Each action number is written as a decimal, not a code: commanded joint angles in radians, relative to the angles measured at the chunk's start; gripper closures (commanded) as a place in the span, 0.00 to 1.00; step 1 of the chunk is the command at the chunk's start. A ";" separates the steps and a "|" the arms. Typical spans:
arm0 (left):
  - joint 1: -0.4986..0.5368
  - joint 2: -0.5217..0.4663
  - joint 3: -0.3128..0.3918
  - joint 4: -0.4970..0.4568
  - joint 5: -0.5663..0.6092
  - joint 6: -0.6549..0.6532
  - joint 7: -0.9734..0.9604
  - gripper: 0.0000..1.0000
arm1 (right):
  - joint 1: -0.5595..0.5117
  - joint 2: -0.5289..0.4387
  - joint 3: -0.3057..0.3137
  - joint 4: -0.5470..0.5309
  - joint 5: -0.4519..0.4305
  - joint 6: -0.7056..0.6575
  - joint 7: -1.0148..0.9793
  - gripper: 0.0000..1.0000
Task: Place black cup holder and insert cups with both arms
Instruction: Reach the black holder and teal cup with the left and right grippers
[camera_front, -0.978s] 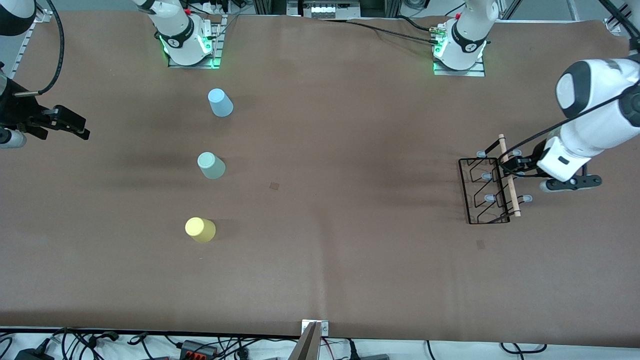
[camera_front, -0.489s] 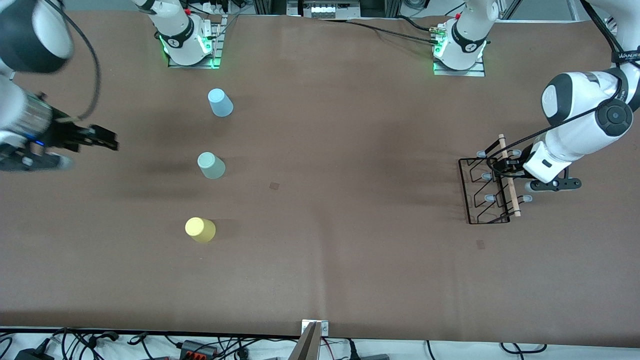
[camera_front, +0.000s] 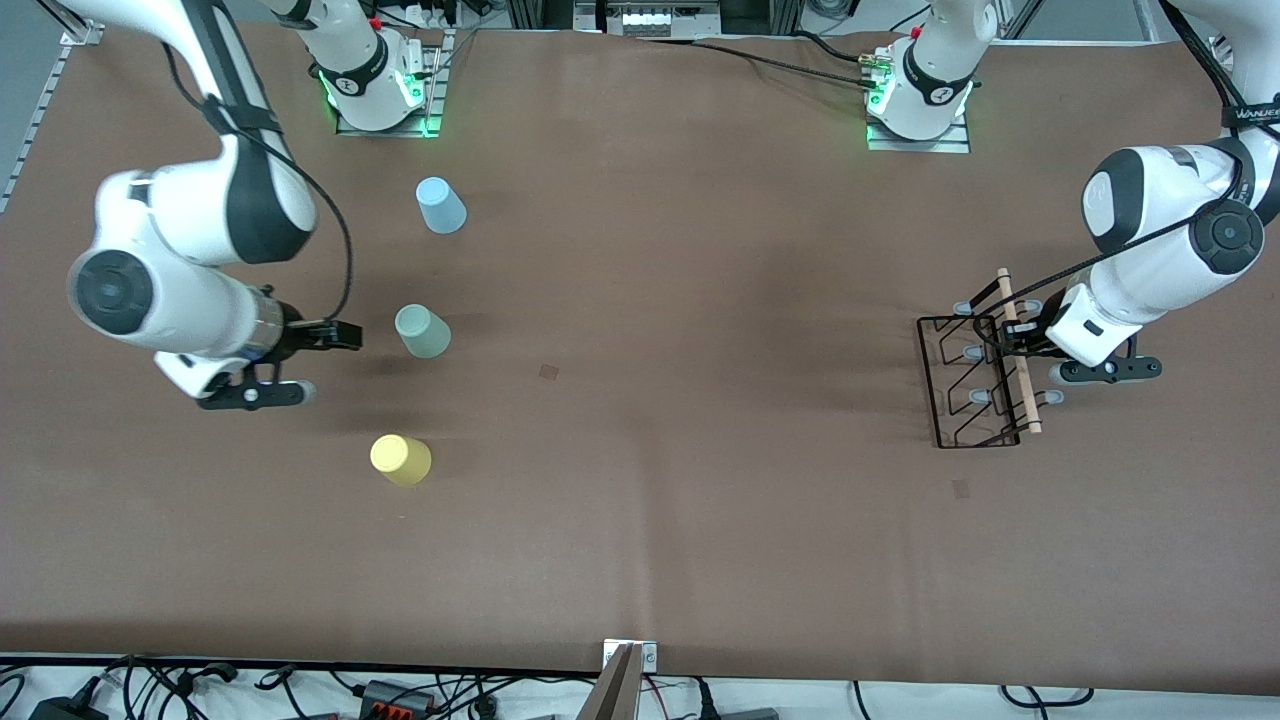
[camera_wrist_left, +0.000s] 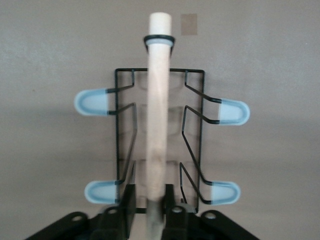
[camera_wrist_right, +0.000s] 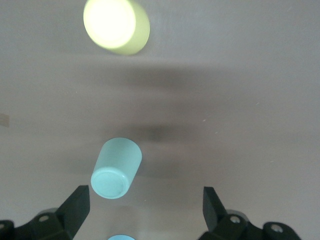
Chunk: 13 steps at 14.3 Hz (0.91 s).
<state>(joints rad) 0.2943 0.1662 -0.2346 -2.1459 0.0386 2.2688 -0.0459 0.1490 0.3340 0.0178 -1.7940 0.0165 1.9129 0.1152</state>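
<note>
Left wrist view: black cup holder (camera_wrist_left: 160, 145) stands at the left arm's table end, its wooden handle (camera_wrist_left: 159, 100) clamped in the left gripper (camera_wrist_left: 150, 207); placing comes next. Right gripper (camera_wrist_right: 145, 210), fingers apart, must close around the mint-green cup (camera_wrist_right: 116, 169)

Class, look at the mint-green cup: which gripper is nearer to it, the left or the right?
Right. The right gripper is open just beside the mint-green cup, at the right arm's end of the table. The left gripper is at the other end, shut on the black cup holder.
</note>
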 joint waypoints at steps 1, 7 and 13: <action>0.003 -0.004 -0.005 -0.002 0.000 0.002 0.024 0.99 | 0.040 -0.023 0.001 -0.102 0.017 0.076 0.035 0.00; -0.003 -0.014 -0.124 0.089 -0.003 -0.151 -0.031 0.99 | 0.099 -0.027 0.022 -0.269 0.017 0.274 0.167 0.00; -0.007 -0.004 -0.400 0.219 -0.012 -0.325 -0.251 0.99 | 0.113 -0.024 0.021 -0.377 0.017 0.397 0.190 0.00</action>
<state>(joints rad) 0.2828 0.1656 -0.5542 -1.9762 0.0368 1.9868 -0.2348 0.2649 0.3344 0.0392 -2.1243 0.0205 2.2713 0.2972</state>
